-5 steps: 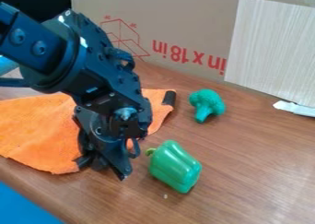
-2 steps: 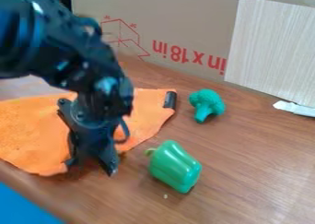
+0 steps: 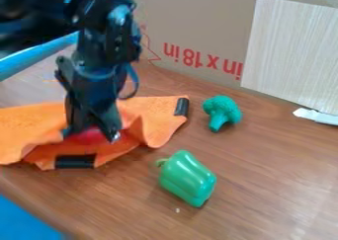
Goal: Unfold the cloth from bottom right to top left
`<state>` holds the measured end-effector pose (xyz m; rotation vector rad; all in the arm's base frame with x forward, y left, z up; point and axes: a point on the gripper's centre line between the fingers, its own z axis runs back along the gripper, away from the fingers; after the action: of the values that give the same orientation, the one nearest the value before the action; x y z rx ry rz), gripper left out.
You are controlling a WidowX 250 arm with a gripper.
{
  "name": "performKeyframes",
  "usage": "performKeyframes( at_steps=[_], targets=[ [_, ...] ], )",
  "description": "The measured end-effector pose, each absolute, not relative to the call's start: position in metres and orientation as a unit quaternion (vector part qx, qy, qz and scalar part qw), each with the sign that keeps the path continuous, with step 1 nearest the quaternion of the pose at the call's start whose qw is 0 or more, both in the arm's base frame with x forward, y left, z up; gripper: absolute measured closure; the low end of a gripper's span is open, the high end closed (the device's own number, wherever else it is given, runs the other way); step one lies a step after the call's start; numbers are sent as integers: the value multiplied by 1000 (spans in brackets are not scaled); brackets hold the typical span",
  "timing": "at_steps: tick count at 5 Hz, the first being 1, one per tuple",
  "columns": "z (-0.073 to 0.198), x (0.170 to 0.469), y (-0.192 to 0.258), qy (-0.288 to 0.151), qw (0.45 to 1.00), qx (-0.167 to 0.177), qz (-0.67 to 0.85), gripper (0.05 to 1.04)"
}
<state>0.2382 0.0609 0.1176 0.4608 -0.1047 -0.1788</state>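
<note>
My gripper (image 3: 91, 134) hangs low over the orange cloth (image 3: 158, 116) at left, its two fingers closed on a fold and holding it up off the table. A red patch (image 3: 88, 137) shows between them; I cannot tell whether it is a separate thing or part of the cloth. The cloth's near side is bunched and creased around the tips, with a black tag (image 3: 75, 161) at its near edge. Another black tag (image 3: 182, 106) lies at its right corner.
A green toy pepper (image 3: 188, 179) lies right of the cloth's near side, and toy broccoli (image 3: 222, 112) right of its far corner. Behind stand a cardboard box (image 3: 191, 17) and a pale striped panel (image 3: 290, 51). Something blue (image 3: 26, 219) fills the near left corner.
The gripper has moved up the view, away from the table's near edge. The cloth's near side has shifted the same way and bunched, and the near tag and red patch have come into sight.
</note>
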Motion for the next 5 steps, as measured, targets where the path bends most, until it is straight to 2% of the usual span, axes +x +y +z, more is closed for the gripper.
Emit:
performKeyframes(
  at_steps=[1, 3, 5],
  targets=[
    [125, 250, 73, -13, 964, 250, -88, 1029],
    [140, 282, 102, 29, 969, 241, -56, 1029],
    [150, 308, 130, 30, 976, 217, 5, 1029]
  ],
)
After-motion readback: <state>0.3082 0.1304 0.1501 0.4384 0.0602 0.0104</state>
